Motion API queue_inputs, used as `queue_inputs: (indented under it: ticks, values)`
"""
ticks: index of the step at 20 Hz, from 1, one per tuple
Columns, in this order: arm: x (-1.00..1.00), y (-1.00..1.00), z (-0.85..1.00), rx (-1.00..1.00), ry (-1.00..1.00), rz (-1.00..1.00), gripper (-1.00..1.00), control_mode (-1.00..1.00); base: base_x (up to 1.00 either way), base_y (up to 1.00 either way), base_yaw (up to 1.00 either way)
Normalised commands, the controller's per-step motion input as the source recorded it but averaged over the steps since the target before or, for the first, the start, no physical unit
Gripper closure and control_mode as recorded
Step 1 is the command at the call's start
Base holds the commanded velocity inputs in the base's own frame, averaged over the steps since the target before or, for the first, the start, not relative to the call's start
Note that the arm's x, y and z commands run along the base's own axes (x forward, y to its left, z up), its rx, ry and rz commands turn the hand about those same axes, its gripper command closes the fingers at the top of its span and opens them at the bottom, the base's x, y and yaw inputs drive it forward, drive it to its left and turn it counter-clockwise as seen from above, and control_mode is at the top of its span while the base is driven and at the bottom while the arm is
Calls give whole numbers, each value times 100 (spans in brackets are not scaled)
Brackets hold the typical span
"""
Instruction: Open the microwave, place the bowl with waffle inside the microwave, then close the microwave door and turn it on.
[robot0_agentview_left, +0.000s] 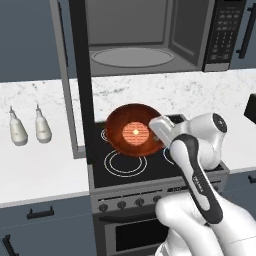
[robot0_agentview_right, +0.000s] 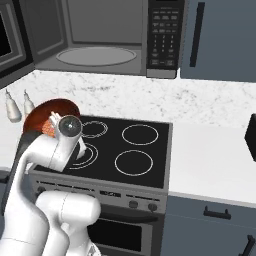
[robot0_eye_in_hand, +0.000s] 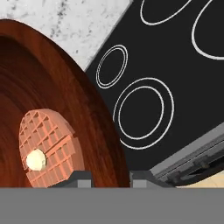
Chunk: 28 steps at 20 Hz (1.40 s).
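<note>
Nearest us, the gripper (robot0_eye_in_hand: 111, 178) pinches the bowl (robot0_agentview_left: 134, 130) rim, jaws nearly closed; the waffle (robot0_agentview_left: 135, 132) sits inside, above the stove (robot0_agentview_right: 135, 155). The microwave (robot0_agentview_left: 150, 35) stands open.

Reddish-brown bowl (robot0_agentview_left: 134, 130) holding waffle (robot0_agentview_left: 135, 132), below open microwave (robot0_agentview_left: 150, 37).

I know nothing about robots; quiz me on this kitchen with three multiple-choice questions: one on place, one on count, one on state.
1. Where is the waffle?
A. in the bowl
B. on the turntable
C. on the counter

2. How many white bottles stand on the counter?
A. one
B. two
C. four

3. The microwave door is:
A. shut
B. open
C. missing

Key: 1 A, the waffle lies in the bowl, which the gripper holds by the rim over the stove; 2 B, a pair stands left of the stove; 3 B, the microwave shows its grey interior.
</note>
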Motion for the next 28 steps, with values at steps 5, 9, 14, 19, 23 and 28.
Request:
queue_inputs:
  ticks: [5, 9, 14, 19, 23, 28]
  values:
    - [-77, -52, 93, 6, -2, -23, 100, -100, 0, 0, 0]
    - [-20, -53, 100, 3, 0, -26, 100, -100, 0, 0, 0]
    - [-5, -37, 84, 2, -2, -19, 100, -100, 0, 0, 0]
    - [1, -12, 47, 7, -9, -13, 100, -100, 0, 0, 0]
    - [13, 0, 35, 9, -6, -10, 100, -100, 0, 0, 0]
    - [52, 7, 21, 12, -5, -1, 100, -100, 0, 0, 0]
